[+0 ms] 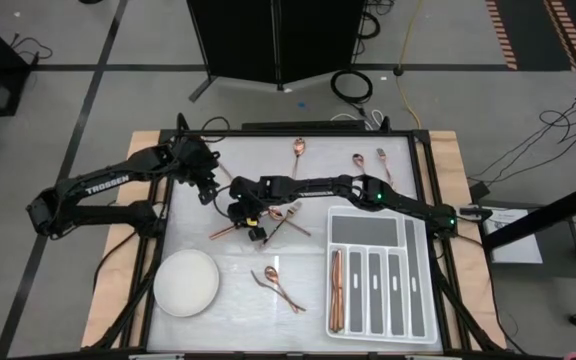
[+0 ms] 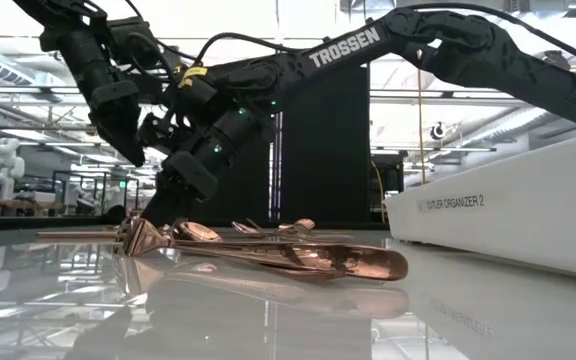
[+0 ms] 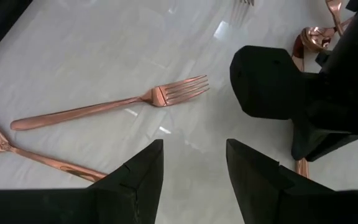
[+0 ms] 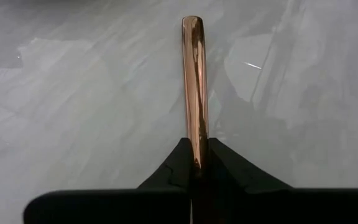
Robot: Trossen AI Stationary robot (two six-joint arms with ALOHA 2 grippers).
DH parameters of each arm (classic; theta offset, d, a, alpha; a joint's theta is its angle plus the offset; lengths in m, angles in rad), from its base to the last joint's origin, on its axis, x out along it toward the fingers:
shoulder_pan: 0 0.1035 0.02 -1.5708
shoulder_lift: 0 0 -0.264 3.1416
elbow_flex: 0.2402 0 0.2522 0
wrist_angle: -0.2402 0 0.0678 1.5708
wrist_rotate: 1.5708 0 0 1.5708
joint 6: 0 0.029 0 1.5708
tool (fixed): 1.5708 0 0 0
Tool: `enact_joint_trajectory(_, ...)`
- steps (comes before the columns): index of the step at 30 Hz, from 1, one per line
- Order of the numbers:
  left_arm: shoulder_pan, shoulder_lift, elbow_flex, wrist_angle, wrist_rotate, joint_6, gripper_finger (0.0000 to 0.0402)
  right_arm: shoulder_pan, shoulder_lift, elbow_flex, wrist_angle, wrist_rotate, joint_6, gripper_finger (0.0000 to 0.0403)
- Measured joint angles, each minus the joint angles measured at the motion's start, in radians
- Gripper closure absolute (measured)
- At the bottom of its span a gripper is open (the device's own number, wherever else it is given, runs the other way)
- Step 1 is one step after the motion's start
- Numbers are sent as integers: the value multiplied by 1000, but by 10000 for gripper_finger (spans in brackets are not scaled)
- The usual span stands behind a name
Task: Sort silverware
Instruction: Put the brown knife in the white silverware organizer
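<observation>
Copper silverware lies scattered on the white table: a fork [image 3: 110,106] and a spoon [image 3: 17,152] below my left gripper, more pieces [image 1: 290,212] at mid-table, a fork and a spoon near the front, and others [image 1: 296,150] at the far edge. My right gripper [image 1: 252,224] reaches across to mid-table, low and slanting down, shut on one copper piece [image 4: 194,81]; which kind it is, I cannot tell. My left gripper [image 1: 211,190] hangs open above the table just beyond it, touching nothing. Some pieces [image 1: 337,290] lie in the grey tray's [image 1: 378,232] left slot. My right gripper pinches the copper piece's slim handle [image 4: 196,140] between its two fingers. They slant down from the table's right side and lie along the handle. The rounded free end [image 4: 192,25] sticks out ahead of the fingertips, low over the table. Whether it rests there I cannot tell.
A white round bowl [image 1: 186,283] sits at the near left. The divided tray fills the near right, a raised wall in the low view [image 2: 508,215]. A long fork [image 2: 358,262] lies in front of the low camera. Both arms crowd the table's far-left middle.
</observation>
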Motion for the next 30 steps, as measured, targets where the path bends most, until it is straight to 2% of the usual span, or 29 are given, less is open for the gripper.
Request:
enact_joint_trajectory(16, -4, 0, 0, 1, 0, 0, 228, 5, -45, -2, 62, 31, 7, 375)
enact_joint_trajectory(23, -5, 0, 0, 5, 0, 12, 228, 4, -153, -2, -115, 0, -94, 375)
enact_joint_trajectory(26, -5, 0, 0, 10, 0, 19, 228, 0, -216, 1, -227, -84, -116, 375)
enact_joint_trajectory(30, -5, 0, 0, 17, 0, 25, 228, -10, -291, 1, -491, -211, -146, 380)
